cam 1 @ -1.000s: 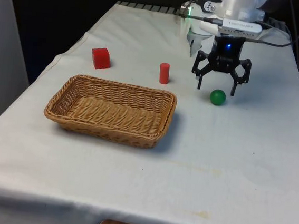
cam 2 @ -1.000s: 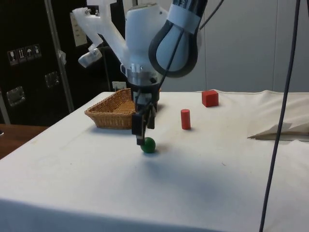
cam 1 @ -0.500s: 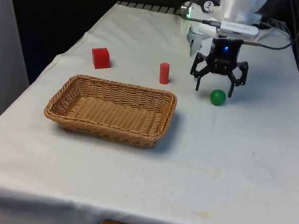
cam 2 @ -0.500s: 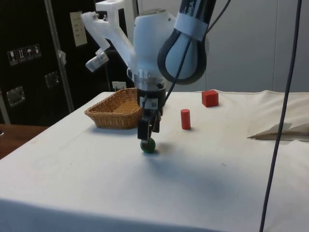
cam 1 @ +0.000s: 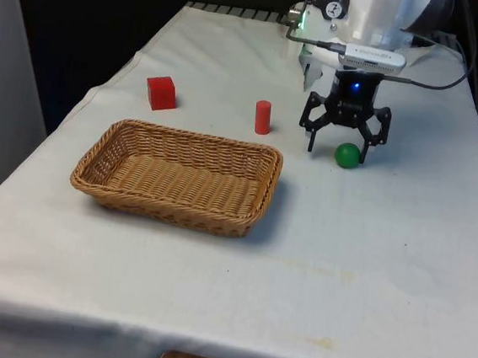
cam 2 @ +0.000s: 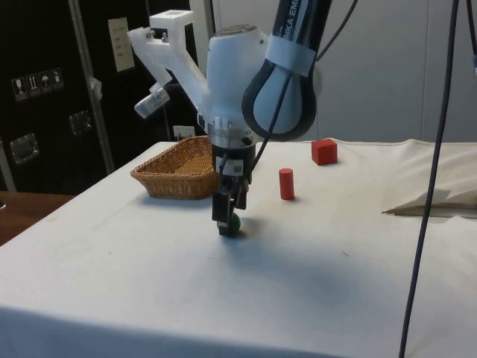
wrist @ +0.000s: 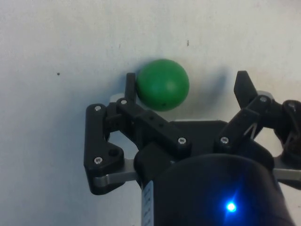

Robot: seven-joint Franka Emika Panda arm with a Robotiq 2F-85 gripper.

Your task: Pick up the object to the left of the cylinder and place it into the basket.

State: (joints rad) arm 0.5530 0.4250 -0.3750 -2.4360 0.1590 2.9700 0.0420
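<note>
Now the gripper has sunk lower than a second ago and brackets the green ball, its fingers spread wide and holding nothing; in the wrist view the ball sits against one finger, well apart from the other. Closing looks like the next step. The ball lies on the white cloth, to the front view's right of the red cylinder. The wicker basket and red cube stand clear; only the cylinder lies near the route.
</note>
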